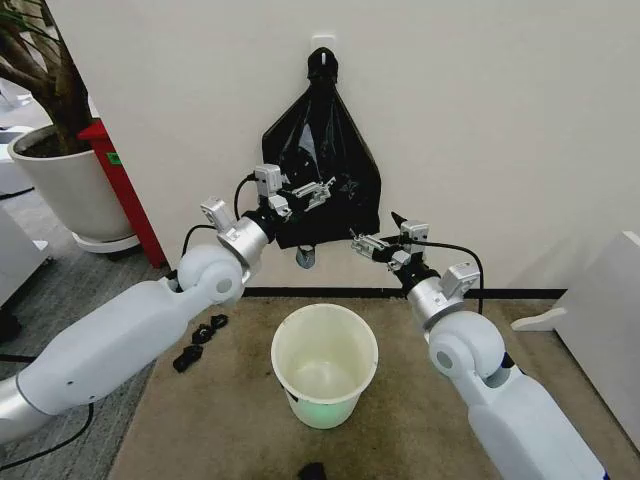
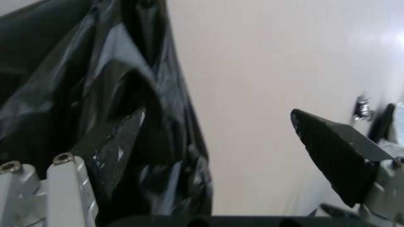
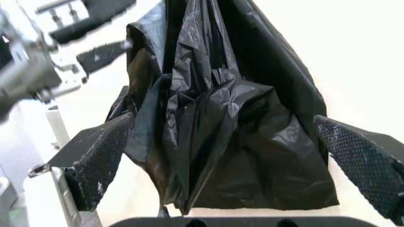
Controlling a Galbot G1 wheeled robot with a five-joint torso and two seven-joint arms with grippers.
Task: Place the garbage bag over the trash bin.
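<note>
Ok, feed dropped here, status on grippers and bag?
Left gripper open at hanging garbage bag. Right gripper open at its lower edge. Trash bin bare on floor below. Nothing blocking.

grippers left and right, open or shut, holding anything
Left gripper: open, at the bag on the wall, holding nothing.
Right gripper: open, by the bag's lower edge, holding nothing.

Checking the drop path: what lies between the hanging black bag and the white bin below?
Head view: only bare wall and floor between garbage bag and trash bin.
</note>
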